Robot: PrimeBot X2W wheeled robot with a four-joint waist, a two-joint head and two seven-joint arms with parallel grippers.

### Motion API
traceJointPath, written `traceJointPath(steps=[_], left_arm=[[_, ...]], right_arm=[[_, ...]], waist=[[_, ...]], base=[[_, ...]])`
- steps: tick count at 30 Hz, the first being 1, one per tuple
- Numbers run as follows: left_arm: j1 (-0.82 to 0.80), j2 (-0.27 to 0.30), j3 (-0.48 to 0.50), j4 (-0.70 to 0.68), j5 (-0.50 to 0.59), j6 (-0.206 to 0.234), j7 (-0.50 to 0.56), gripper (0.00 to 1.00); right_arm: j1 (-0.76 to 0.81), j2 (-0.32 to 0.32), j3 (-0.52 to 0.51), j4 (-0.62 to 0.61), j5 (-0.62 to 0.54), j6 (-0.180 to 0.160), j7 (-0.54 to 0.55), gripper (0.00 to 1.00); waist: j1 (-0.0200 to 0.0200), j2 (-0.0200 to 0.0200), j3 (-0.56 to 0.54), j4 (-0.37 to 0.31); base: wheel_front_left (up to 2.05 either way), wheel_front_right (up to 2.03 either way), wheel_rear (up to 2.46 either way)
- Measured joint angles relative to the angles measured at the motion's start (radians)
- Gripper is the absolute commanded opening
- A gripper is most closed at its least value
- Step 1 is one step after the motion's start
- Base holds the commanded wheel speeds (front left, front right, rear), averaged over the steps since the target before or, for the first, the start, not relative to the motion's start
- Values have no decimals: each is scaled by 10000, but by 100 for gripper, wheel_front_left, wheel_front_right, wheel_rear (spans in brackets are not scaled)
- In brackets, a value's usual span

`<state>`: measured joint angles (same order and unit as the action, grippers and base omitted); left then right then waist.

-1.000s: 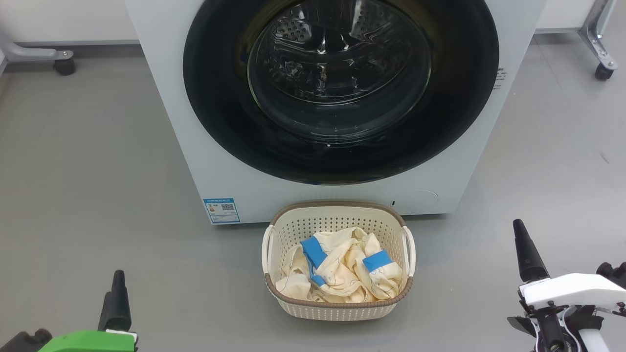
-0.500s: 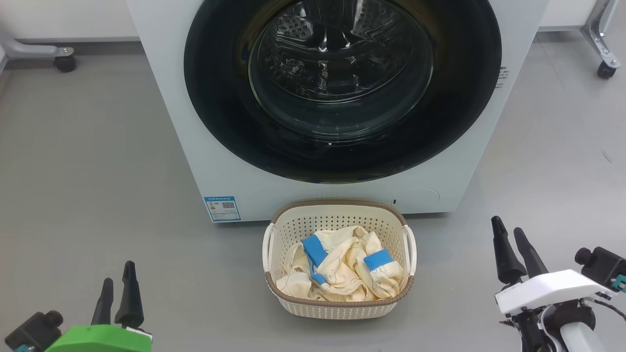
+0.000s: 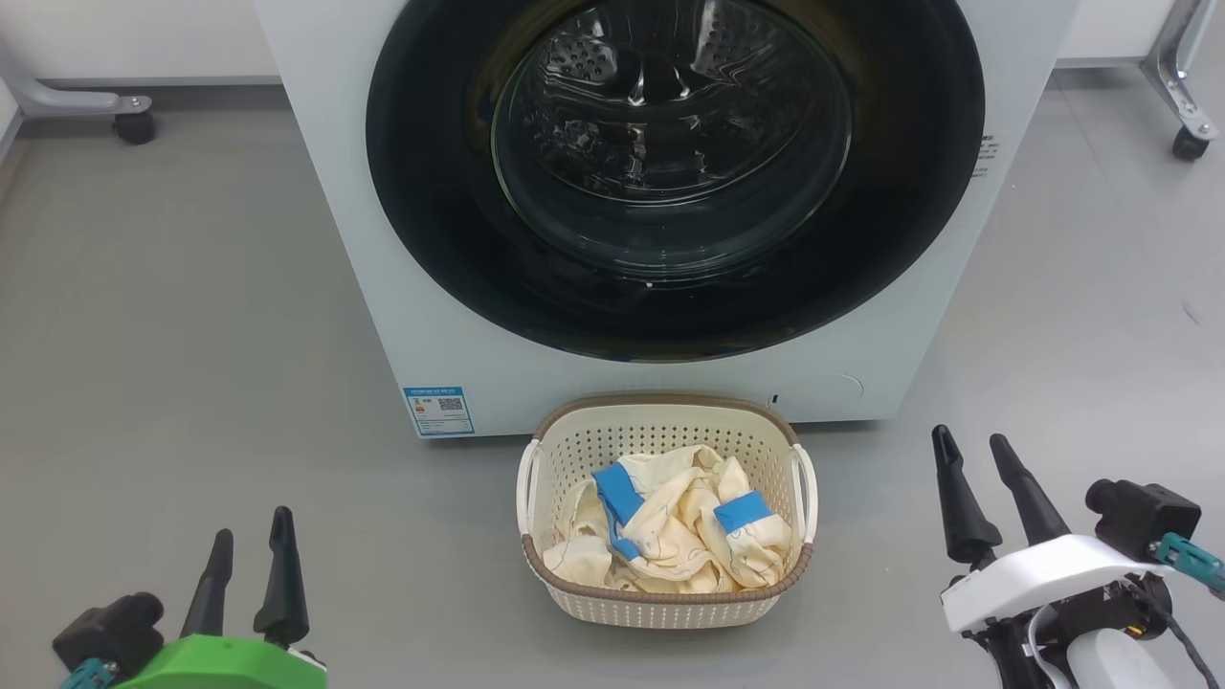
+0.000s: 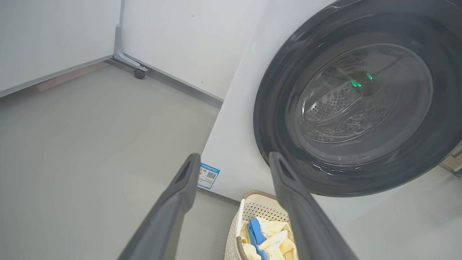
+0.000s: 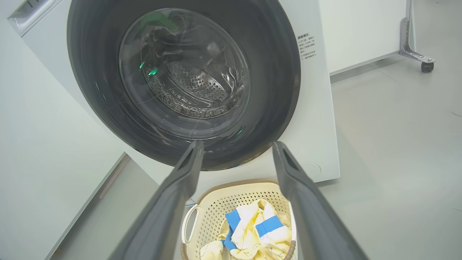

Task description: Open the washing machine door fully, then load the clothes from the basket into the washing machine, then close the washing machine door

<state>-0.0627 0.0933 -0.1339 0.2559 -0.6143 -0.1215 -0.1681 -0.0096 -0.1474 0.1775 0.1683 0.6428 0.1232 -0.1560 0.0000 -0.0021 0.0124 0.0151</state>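
The head camera looks forward and down over the floor (image 3: 191,335), squarely facing the washing machine (image 3: 402,306), with the basket (image 3: 660,402) low and centred. The left wrist camera sits lower, left of the basket, sighting along the left tool (image 4: 234,159) toward the door (image 4: 270,108). The right wrist camera mirrors it along the right tool (image 5: 236,146). All three share door and basket.

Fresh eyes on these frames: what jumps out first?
The big round washing machine door, glossy black rim around clear glass, shut, dominates the upper middle of the head view. Right below it on the grey floor sits a cream basket holding pale yellow clothes with bright blue bands. The left gripper and right gripper stand open at the lower corners, holding nothing.
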Motion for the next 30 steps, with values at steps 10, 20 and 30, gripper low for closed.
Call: traceJointPath(steps=[10, 20, 30], left_arm=[[1, -31, -102, -33, 1852, 0, -316, 100], [9, -56, -94, -23, 3398, 0, -625, 100], [9, -123, -19, -29, 4579, -2, -803, 100]], right_arm=[[1, -58, 314, 8, -1603, 2, -351, 100], [92, -81, 159, 343, -2867, 2, -694, 100], [106, -79, 71, 479, -3891, 4, -951, 100]], waist=[[0, 0, -84, -19], [0, 0, -87, -50], [0, 0, -84, -37]], base=[[0, 0, 0], [0, 0, 0], [0, 0, 0]])
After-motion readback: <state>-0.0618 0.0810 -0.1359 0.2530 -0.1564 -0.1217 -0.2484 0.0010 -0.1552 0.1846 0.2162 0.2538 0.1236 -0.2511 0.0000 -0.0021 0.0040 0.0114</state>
